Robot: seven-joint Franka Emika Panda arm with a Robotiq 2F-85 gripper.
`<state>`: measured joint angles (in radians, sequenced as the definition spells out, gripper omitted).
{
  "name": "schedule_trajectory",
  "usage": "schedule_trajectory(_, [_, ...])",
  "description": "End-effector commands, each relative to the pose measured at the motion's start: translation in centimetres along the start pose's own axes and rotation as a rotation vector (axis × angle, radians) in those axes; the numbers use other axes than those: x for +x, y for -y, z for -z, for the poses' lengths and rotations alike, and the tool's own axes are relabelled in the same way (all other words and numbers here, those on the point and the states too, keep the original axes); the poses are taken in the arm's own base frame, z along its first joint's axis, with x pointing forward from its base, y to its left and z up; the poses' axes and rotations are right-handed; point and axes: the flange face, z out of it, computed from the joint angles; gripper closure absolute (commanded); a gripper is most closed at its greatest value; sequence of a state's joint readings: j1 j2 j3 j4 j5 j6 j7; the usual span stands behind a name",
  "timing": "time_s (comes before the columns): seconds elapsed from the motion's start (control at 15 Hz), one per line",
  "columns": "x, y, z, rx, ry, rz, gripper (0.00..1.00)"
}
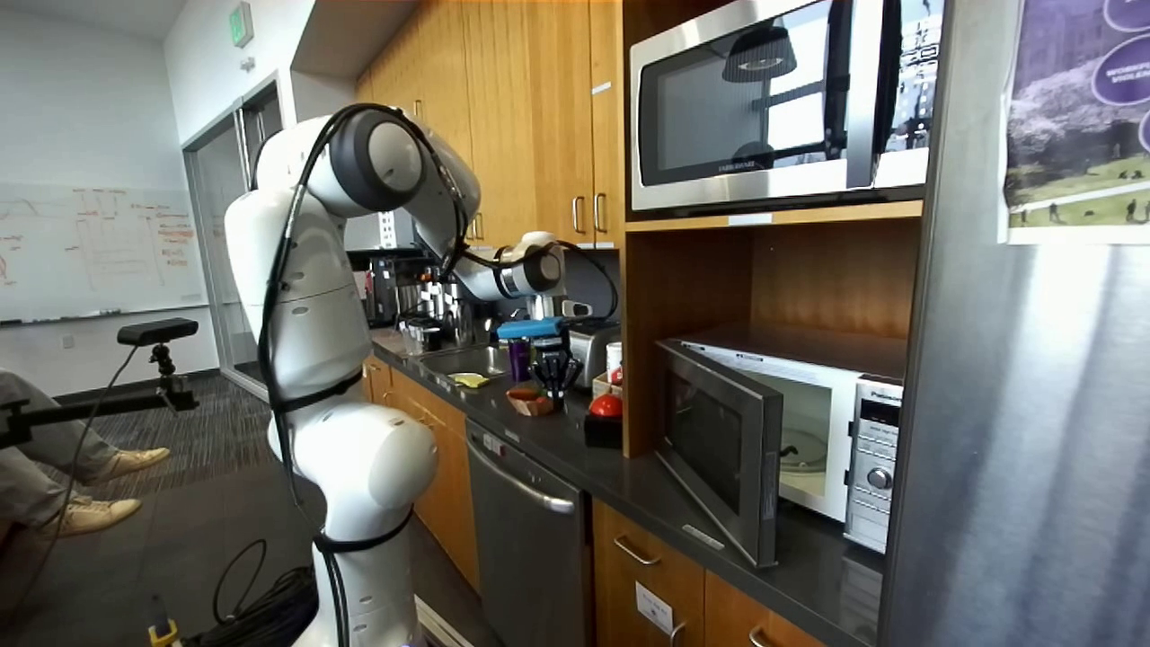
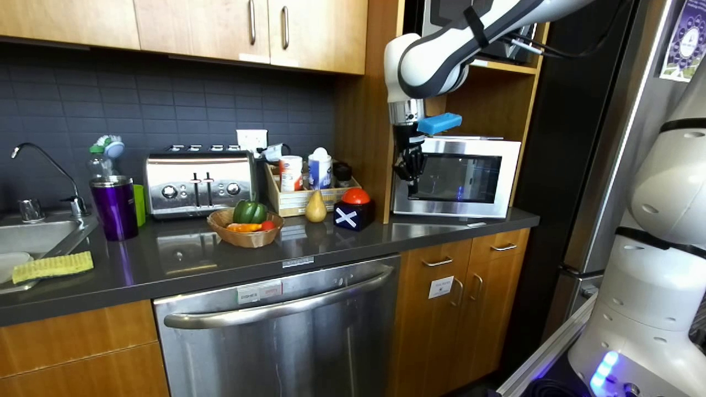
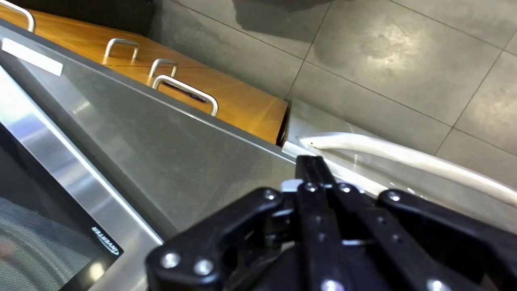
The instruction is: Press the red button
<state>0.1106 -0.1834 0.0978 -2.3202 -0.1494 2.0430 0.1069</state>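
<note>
The red button (image 1: 605, 406) is a red dome on a black box (image 1: 603, 432). In both exterior views it stands upright on the counter beside the wooden side panel; it also shows in an exterior view (image 2: 356, 196), with a white X on the box (image 2: 361, 216). My gripper (image 2: 412, 190) is shut and empty, pointing down above the counter, apart from the button. In that view it is to the right of the button, in front of the microwave. It also shows in an exterior view (image 1: 558, 402). In the wrist view the fingertips (image 3: 313, 159) are together; the button is out of view.
The lower microwave (image 1: 880, 467) has its door (image 1: 719, 449) swung open over the counter (image 3: 194, 161). A fruit basket (image 2: 245, 236), a pear (image 2: 316, 207), a wooden crate (image 2: 289, 203) and a toaster (image 2: 201, 184) stand near the button. The dishwasher handle (image 3: 404, 155) projects below the counter edge.
</note>
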Motion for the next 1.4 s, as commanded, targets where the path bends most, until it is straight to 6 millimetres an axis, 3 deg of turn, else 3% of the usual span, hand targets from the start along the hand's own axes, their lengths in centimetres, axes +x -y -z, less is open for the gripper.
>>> schedule_trajectory(0.0, [-3.1,-1.9,-0.1,0.036,-0.07,-0.088,1.0])
schedule_trajectory(0.6, [-7.0,-3.6,-0.5,0.042,-0.148,-0.201,1.0])
schedule_trajectory(0.87, [-7.7,-4.2,0.1,0.039,-0.169,-0.237,1.0])
schedule_trajectory(0.93, [-7.8,-4.3,0.2,0.038,-0.17,-0.245,0.88])
schedule_trajectory(1.0, [-6.9,-4.2,0.0,0.029,-0.145,-0.215,0.98])
schedule_trajectory(1.13, [-7.1,-4.3,0.1,0.029,-0.15,-0.223,0.89])
schedule_trajectory(1.33, [-7.2,-4.3,0.2,0.029,-0.152,-0.224,0.88])
